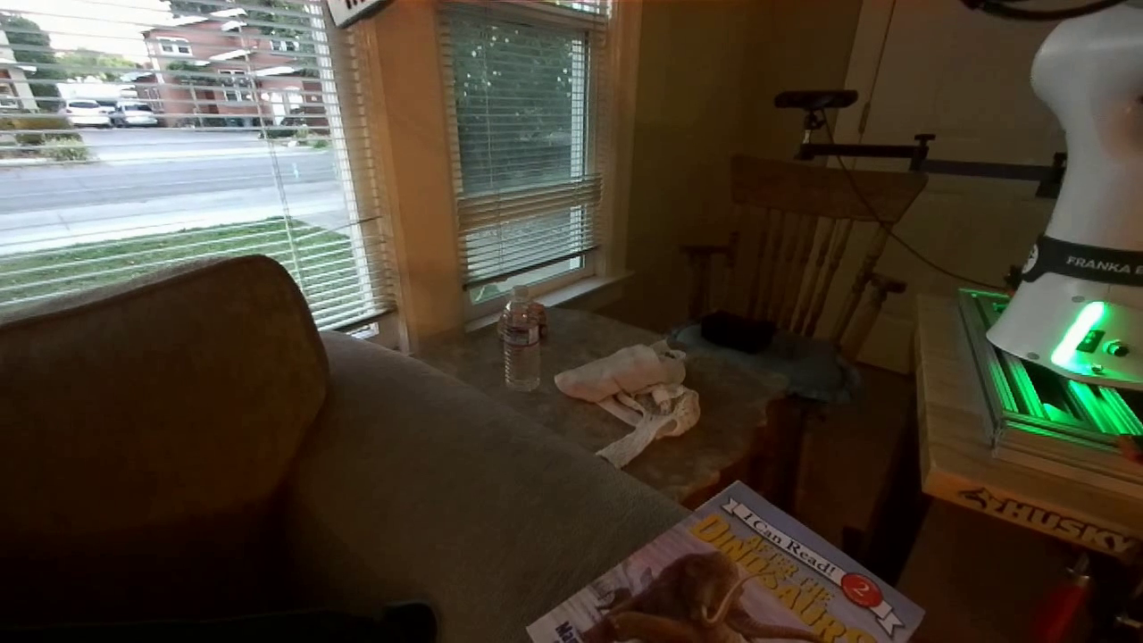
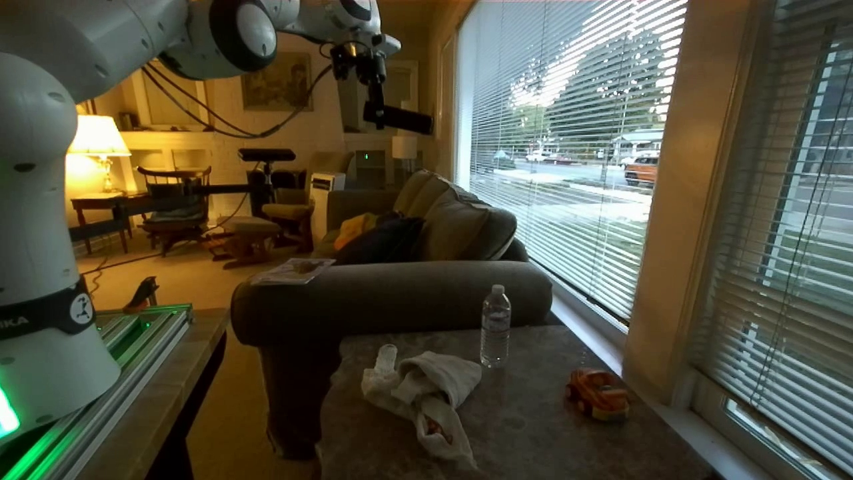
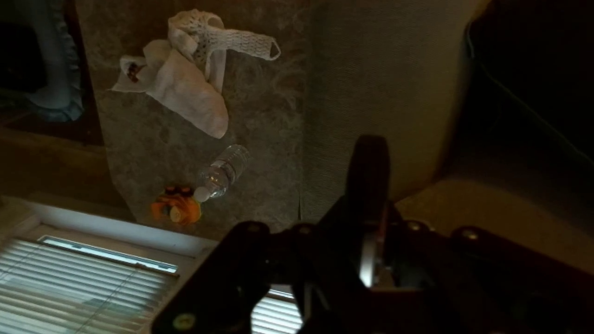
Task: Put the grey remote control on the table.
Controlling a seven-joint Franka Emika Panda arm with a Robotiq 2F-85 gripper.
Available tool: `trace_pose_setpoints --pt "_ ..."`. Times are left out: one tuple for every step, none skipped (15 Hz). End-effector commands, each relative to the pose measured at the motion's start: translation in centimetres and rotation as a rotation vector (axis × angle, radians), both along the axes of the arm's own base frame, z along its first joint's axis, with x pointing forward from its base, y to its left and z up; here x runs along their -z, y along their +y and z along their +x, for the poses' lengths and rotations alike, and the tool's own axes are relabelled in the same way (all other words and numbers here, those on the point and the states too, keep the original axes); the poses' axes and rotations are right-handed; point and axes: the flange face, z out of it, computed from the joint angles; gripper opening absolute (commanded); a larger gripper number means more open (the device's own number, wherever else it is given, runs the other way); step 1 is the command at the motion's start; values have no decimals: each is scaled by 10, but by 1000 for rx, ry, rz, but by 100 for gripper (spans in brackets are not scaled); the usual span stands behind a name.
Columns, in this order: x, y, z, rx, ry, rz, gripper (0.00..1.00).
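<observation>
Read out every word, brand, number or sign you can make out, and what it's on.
"I Can Read!": the book.
"AFTER THE DINOSAURS": the book.
"2": red circle on the book.
"FRANKA E", then cut off: the arm's black band.
"KA", start cut off: that band again.
"HUSKY": the bench.
Unreadable: the water bottle's label, too small; the white plate and the book's corner line, cut off.

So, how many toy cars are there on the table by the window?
1: an orange toy car, on the table near the upright water bottle. Another may be hidden in the bundled white cloth.
</observation>
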Motion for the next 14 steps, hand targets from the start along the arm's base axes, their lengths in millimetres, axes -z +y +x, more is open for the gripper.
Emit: trace_pose_setpoints --pt "4 -1 4 -2 1 -1 15" --pt "5 -2 5 -4 3 -2 15" --pt "5 -2 5 -5 3 -1 15" --pt "4 -1 5 -6 4 0 15" --pt "4 -1 4 -8 4 1 15" --pt "4 -1 4 -8 5 1 15" --pt "4 -1 4 -8 5 1 15" --pt "4 -1 4 -8 5 1 15" --pt "4 -1 4 -8 5 1 15" --pt "4 -1 4 -8 5 1 15" --pt "4 -1 4 -8 5 1 4" --pt "3 -7 9 18 8 -1 4" --pt "0 -19 17 60 10 -8 4" --pt "-5 -30 22 109 6 -19 4"
